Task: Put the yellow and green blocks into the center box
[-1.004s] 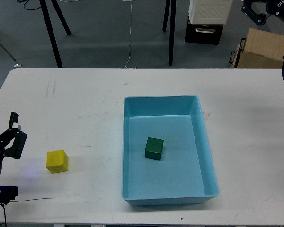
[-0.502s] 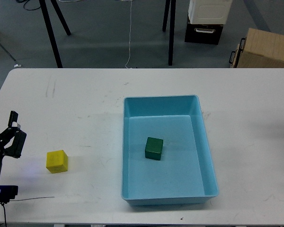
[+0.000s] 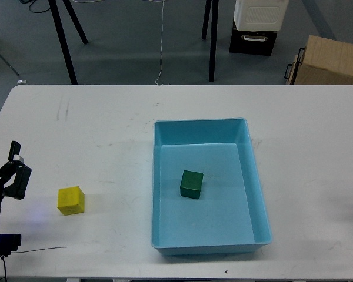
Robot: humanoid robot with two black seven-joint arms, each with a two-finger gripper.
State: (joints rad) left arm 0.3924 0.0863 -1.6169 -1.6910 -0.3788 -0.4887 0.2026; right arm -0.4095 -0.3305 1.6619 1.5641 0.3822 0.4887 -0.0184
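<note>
While the green block (image 3: 191, 184) lies already on the floor of the light blue box (image 3: 256, 176), a little left of the middle of it, the yellow block (image 3: 70, 200) is not yet inside. It sits alone on the white surface (image 3: 94, 135), well apart from the box, on its left side. So I judge that half of the task is done, and the step in hand is the fetching of the yellow one.

At the left edge the left hand (image 3: 14, 173) hangs near the yellow block, a bit higher in the view and to the left of it, not touching. Its two fingers seem to stand apart and nothing is between them. The right hand is not in the view at all, so I cannot tell whether it is open or moving.

For the next move, I think the left hand must go to the right and down until the block is between the fingers, with the fingers set along two flat opposite sides. Then it must close, lift, carry the block over the left wall of the box, and release it beside the green block, not on top of it.
</note>
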